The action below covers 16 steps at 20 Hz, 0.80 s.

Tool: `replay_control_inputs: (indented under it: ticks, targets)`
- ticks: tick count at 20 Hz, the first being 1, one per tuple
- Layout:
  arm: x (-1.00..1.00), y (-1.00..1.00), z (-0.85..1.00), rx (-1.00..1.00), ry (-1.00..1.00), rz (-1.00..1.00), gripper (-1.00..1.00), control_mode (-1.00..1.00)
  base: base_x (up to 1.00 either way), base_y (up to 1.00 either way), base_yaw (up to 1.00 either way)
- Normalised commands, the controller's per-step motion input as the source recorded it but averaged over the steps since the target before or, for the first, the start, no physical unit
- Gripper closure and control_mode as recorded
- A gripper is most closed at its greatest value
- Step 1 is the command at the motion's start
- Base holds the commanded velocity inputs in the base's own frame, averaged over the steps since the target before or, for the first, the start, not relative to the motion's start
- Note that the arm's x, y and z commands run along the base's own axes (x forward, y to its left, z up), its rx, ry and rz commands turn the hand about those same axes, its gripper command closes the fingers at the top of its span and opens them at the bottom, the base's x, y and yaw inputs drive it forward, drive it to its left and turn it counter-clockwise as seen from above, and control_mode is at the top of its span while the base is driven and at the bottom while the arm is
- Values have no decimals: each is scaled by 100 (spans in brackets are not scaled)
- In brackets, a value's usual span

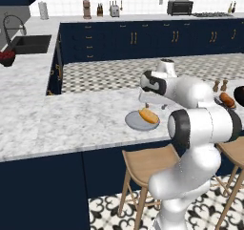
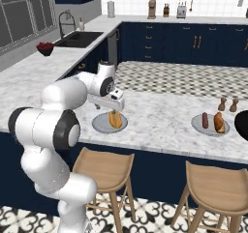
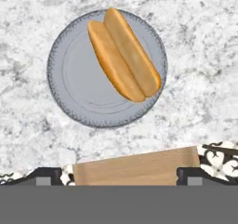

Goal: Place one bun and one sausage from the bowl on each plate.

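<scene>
On the near grey plate (image 3: 74,81) lies a single bun (image 3: 123,53), tilted across its right half; the same plate (image 1: 135,122) and bun (image 1: 148,115) sit at the counter's front edge. My gripper (image 3: 118,175) hangs open just above that plate (image 2: 102,124), over the bun (image 2: 115,119), with nothing between its fingertips (image 3: 46,174). Further right, the second plate (image 2: 209,127) carries a sausage (image 2: 205,120) and a bun (image 2: 219,122) side by side. Only a sliver of the black bowl (image 2: 243,124) shows at the right edge; its contents are hidden.
Two wooden stools (image 2: 103,167) (image 2: 220,186) stand under the counter's front edge, below the plates. A pair of brown shakers (image 2: 222,103) stands behind the second plate. The sink (image 2: 80,37) and a dark bowl of red fruit (image 2: 44,48) are far left.
</scene>
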Motion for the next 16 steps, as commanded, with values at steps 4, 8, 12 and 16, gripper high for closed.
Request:
replay_control_inputs:
  ticks: [4,8,12,16]
  targets:
    - [-100,0,61,0,2,-9,-100,-100,0,0,0]
    - [-100,5,34,-10,0,-1,-100,-100,0,0,0]
    - [-84,6,20,-10,0,0,-100,-100,0,0,0]
    - [-36,0,24,-1,0,0,-100,-100,0,0,0]
